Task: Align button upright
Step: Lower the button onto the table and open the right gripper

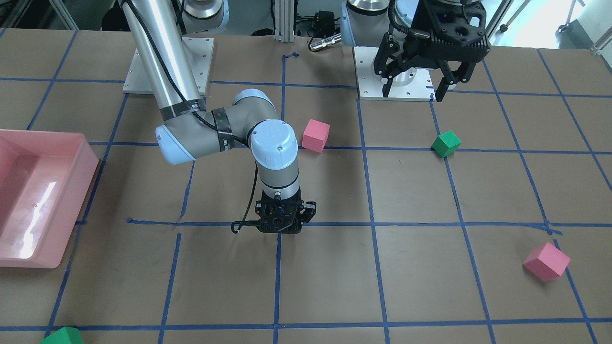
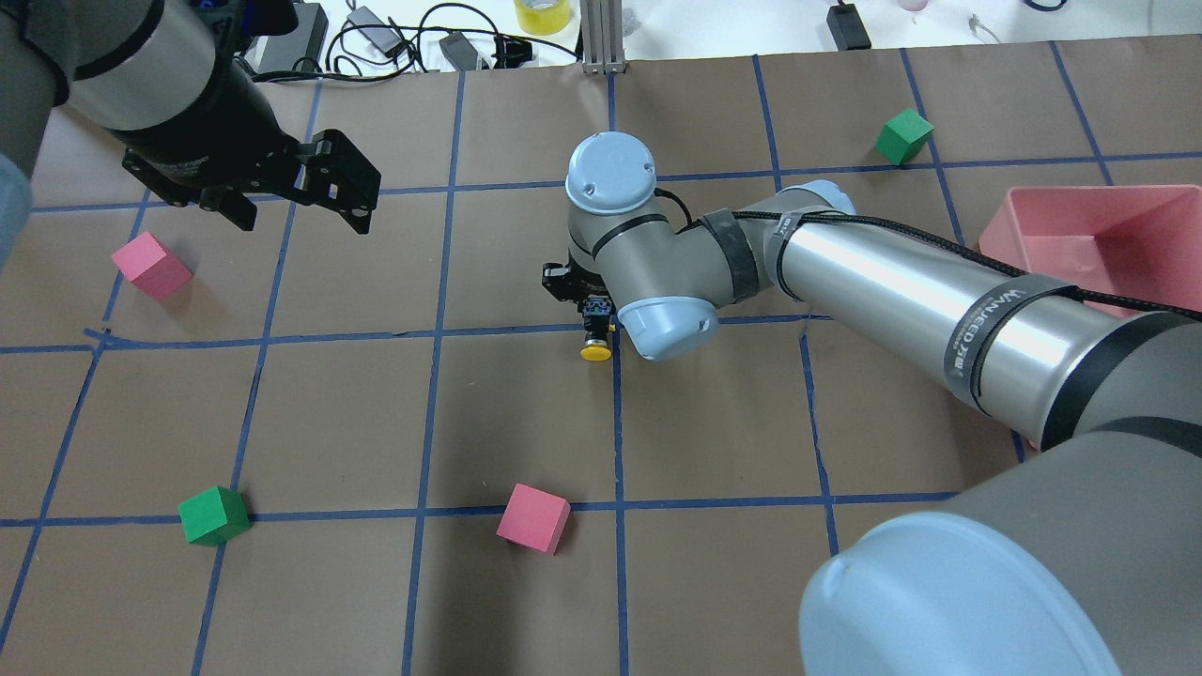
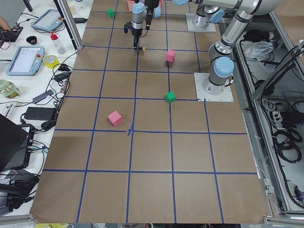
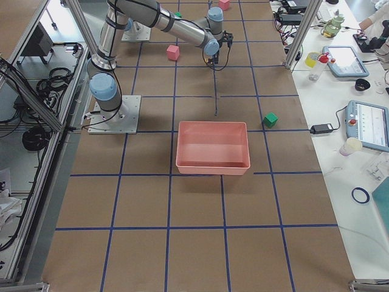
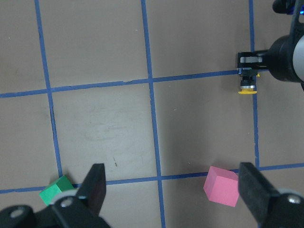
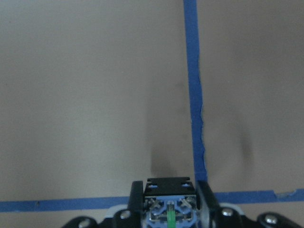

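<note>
**Between the right gripper's fingers: button clamped by its base, cap end projecting**

At mid-table, over a crossing of the blue tape lines [image 2: 432, 330], the right gripper [image 2: 593, 312] is pointing down and gripping the button [image 2: 595, 349] by its pale base block. The fingers [image 6: 206, 205] are pressing on either side of that block, so the jaws are standing narrow. The right wrist view is looking onto the block's terminal end, where small metal contacts and a thin green strip are showing. The black cylindrical body and the round yellow cap are projecting sideways from between the fingers, toward the robot's bases. Whether the cap is touching the table [image 2: 329, 422] cannot be told.

The left gripper [image 1: 412, 93] is hanging well apart from the button, above the table, with its jaws spread wide.

Matte brown paper is covering the table, and the tape is dividing it into squares. Two pink cubes [image 2: 533, 518] [image 2: 150, 266] and two green cubes [image 2: 214, 515] [image 2: 904, 135] are lying scattered well away from the button; all are matte and sharp-edged. A rectangular pink bin [image 4: 213, 168] with rounded corners is sitting on the robot's right side, its glossy plastic catching the light.
</note>
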### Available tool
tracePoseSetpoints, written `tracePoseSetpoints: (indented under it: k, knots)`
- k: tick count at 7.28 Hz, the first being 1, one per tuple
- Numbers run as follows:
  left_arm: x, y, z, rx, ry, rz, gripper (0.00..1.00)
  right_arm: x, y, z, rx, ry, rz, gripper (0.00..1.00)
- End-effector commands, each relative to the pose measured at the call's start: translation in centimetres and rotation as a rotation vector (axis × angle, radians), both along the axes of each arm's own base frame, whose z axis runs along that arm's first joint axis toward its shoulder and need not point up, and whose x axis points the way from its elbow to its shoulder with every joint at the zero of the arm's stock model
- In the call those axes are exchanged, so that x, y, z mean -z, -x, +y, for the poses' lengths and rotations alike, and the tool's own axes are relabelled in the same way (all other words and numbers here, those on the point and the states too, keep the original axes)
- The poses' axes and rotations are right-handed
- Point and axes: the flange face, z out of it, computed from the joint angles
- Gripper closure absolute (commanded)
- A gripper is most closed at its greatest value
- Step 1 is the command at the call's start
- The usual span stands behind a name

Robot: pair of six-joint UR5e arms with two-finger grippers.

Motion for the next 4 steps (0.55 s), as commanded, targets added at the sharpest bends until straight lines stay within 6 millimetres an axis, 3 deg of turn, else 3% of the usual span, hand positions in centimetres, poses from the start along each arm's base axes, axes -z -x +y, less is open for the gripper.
tracePoseSetpoints:
  k: [1, 2, 3, 4]
  knots:
    - [0.06, -0.01, 0.02, 0.000, 0.000, -0.001, 0.00, 0.05, 0.07, 0.14, 0.000, -0.003, 0.001, 1.00]
    - [0.10, 0.00, 0.11, -0.001, -0.003, 0.001, 0.00, 0.02, 0.09, 0.20, -0.001, -0.003, 0.002, 0.93]
    - [0.10, 0.09, 0.14, 0.000, -0.003, 0.002, 0.00, 0.07, 0.13, 0.31, -0.001, -0.010, 0.004, 0.66]
    - [0.16, 0.10, 0.13, -0.001, -0.004, 0.004, 0.00, 0.83, 0.39, 0.94, -0.004, -0.025, 0.011, 0.25]
